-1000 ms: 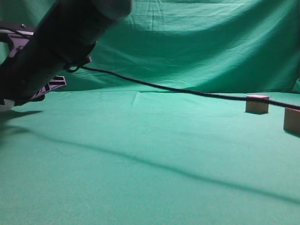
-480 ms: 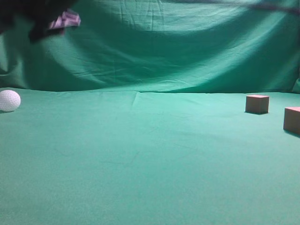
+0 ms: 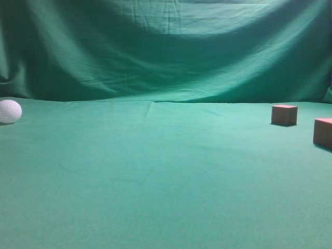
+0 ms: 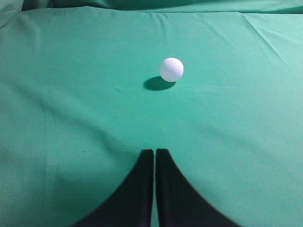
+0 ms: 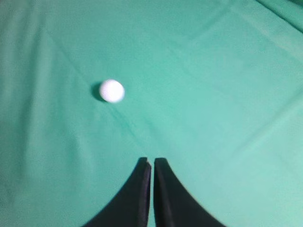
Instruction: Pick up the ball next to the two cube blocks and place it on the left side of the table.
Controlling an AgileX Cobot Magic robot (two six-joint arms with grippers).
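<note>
The white dimpled ball point(image 3: 10, 111) rests on the green table point(image 3: 166, 176) at the far left edge of the exterior view. The two reddish-brown cube blocks point(image 3: 285, 114) point(image 3: 323, 132) stand far to the right. In the left wrist view the ball point(image 4: 171, 69) lies ahead of my left gripper point(image 4: 155, 151), which is shut and empty, well short of it. In the right wrist view the ball point(image 5: 111, 91) lies ahead and to the left of my right gripper point(image 5: 150, 161), also shut and empty. Neither gripper shows in the exterior view.
A wrinkled green cloth backdrop point(image 3: 166, 52) hangs behind the table. The cloth of the table has faint creases point(image 5: 246, 142).
The dark arm that covered the upper left of the exterior view has lifted away and left the frame. The ball now lies uncovered at the far left.
</note>
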